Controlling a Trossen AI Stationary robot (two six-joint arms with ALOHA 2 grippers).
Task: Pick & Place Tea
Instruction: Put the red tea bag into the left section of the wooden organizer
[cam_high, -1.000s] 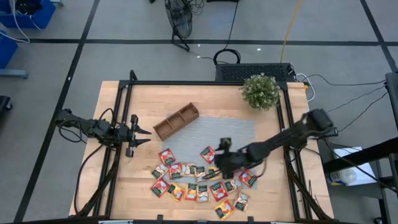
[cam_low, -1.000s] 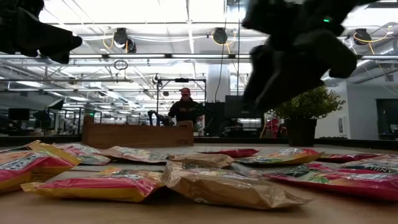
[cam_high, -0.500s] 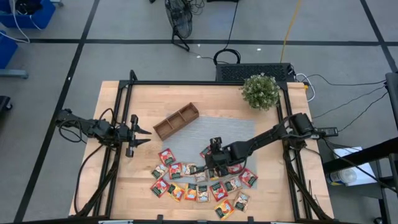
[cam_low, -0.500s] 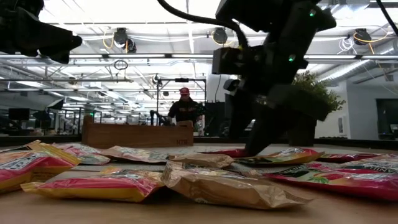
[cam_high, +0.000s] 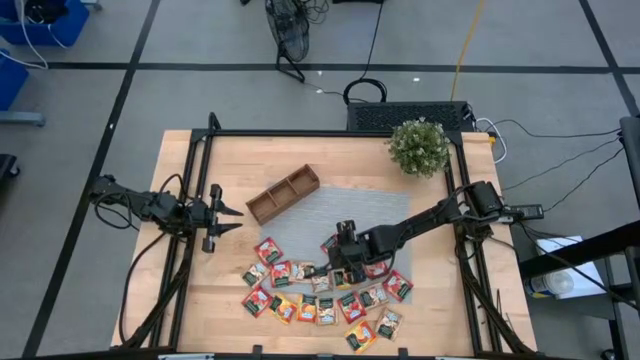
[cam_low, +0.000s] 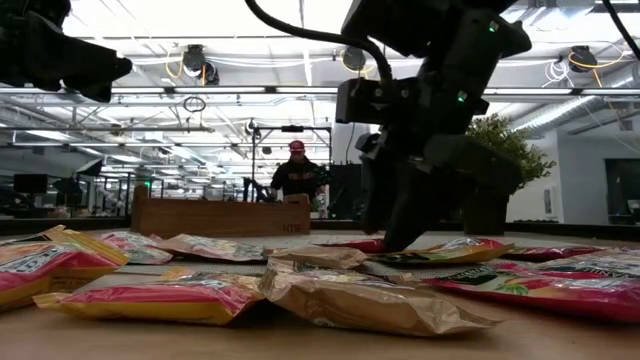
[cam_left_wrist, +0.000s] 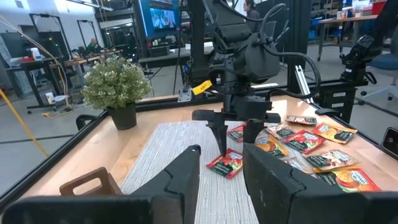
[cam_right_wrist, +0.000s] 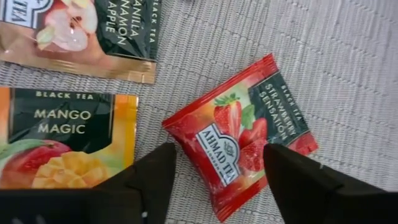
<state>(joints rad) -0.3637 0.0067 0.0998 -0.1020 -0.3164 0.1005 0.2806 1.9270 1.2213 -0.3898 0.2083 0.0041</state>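
Step in hand: judging from the pictures, the right gripper (cam_right_wrist: 214, 180) is set to pinch one red strawberry tea sachet (cam_right_wrist: 241, 134) off the grey woven mat (cam_right_wrist: 348, 68).
Right gripper: low over the mat near the table's middle, its two dark fingers standing open on either side of the red sachet's near corner, with nothing between them gripped yet; in the left wrist view the fingertips (cam_left_wrist: 222, 144) come down right at the sachet (cam_left_wrist: 227, 163).
How to do it well: centre the sachet between the fingers, press the tips onto the mat so the thin foil cannot slip under, close gently, and lift straight up; keep clear of the orange mango sachet (cam_right_wrist: 59, 134) lying just beside it.
Risk: the flat packet may slide on the weave or buckle rather than be caught.
Left gripper: waits at the table's left edge (cam_high: 222, 216), fingers partly apart, holding nothing.
Tea: a loose spread of small flat square sachets (cam_high: 320, 300), red, orange, yellow and green with printed labels, on the near half of the table and the mat's near edge.
Target sachet: glossy, slightly puffed, lying tilted, strawberries printed on it.
Destination: presumably the brown wooden compartment tray (cam_high: 284, 194), far-left of the mat.
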